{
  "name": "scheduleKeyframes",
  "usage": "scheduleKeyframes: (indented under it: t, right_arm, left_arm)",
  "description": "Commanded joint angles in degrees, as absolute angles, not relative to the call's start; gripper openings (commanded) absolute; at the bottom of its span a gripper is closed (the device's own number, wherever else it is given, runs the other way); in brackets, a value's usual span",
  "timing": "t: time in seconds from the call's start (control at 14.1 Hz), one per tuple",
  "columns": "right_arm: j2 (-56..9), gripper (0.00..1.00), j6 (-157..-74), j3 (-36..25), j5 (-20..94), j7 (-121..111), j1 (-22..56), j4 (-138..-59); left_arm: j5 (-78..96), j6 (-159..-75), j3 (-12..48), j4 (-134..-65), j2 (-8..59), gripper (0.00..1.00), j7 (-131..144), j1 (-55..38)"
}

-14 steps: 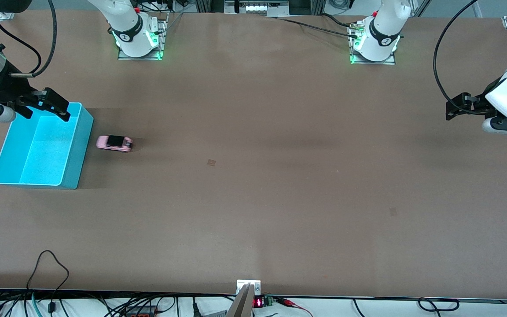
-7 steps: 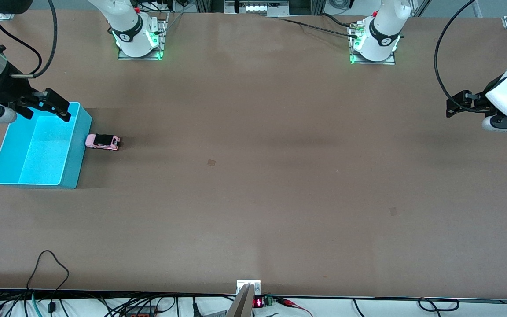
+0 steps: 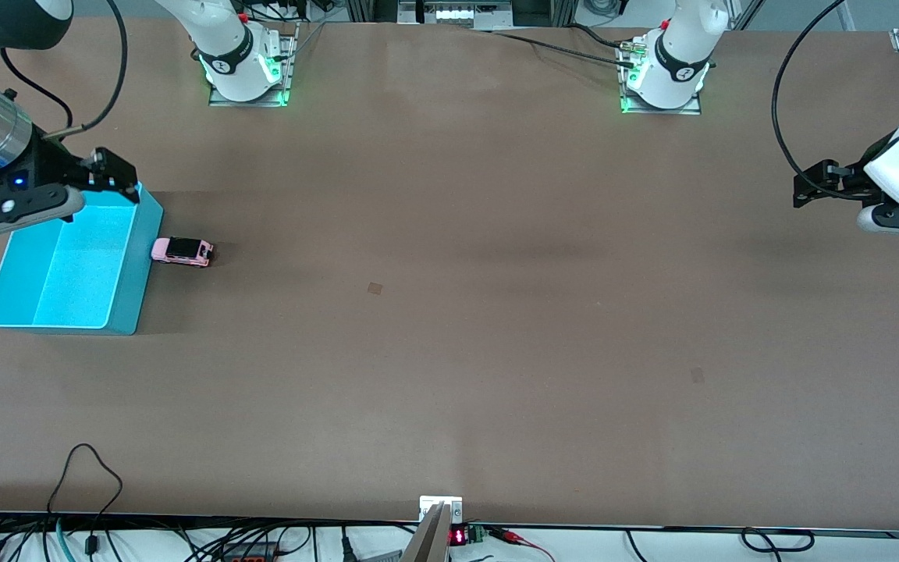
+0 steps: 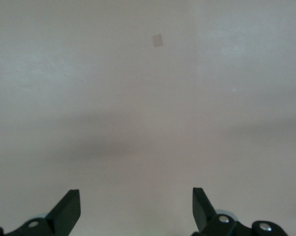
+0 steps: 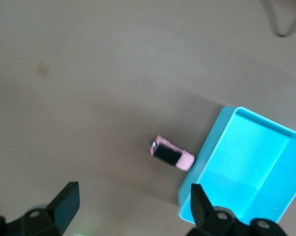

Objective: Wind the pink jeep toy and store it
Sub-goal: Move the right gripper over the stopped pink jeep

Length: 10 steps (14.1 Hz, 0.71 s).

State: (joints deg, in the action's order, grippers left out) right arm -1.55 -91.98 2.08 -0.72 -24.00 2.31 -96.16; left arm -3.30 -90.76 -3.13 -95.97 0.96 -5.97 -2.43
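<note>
Front view: the pink jeep toy (image 3: 182,250) rests on the table (image 3: 449,312), its pale end touching the outer wall of the cyan bin (image 3: 67,265) at the bin's 3 o'clock; a second ago it stood clear of that wall, so it has rolled in and stopped, and storing it is the likely remaining step. Its long axis runs 9-to-3 o'clock; which end is the nose cannot be told. The right gripper (image 3: 110,173), jaws apart, has turned over the bin's rim. The left gripper (image 3: 808,187) waits, jaws apart, over the left arm's end. Left wrist view: bare table only. Right wrist view: the toy abuts the bin wall, axis 10-to-4 o'clock.
</note>
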Motion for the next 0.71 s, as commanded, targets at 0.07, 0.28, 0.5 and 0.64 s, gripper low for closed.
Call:
scheduleKeyframes:
  t: [0.07, 0.28, 0.5, 0.64]
  right_arm:
    - [-5.3, 1.00, -88.9, 1.9, -1.0, -51.6, 0.2, -98.1]
    - [-5.6, 1.00, -96.0, 1.9, -1.3, -65.0, -0.9, -105.4]
    - [-4.8, 1.00, -108.9, 1.9, -1.5, -75.0, -2.3, -116.1]
    - [-4.8, 1.00, -116.9, 1.9, -1.5, -80.7, -3.8, -122.7]
  left_arm:
    - [-3.2, -89.8, -3.3, -95.7, 0.0, 1.00, -7.2, -2.7]
    - [-3.2, -88.9, -3.2, -94.3, 0.0, 1.00, -6.8, -2.7]
    - [-3.2, -86.6, -3.0, -93.4, 0.0, 1.00, -6.9, -2.8]
    - [-3.2, -86.1, -3.1, -93.4, 0.1, 1.00, -6.7, -2.8]
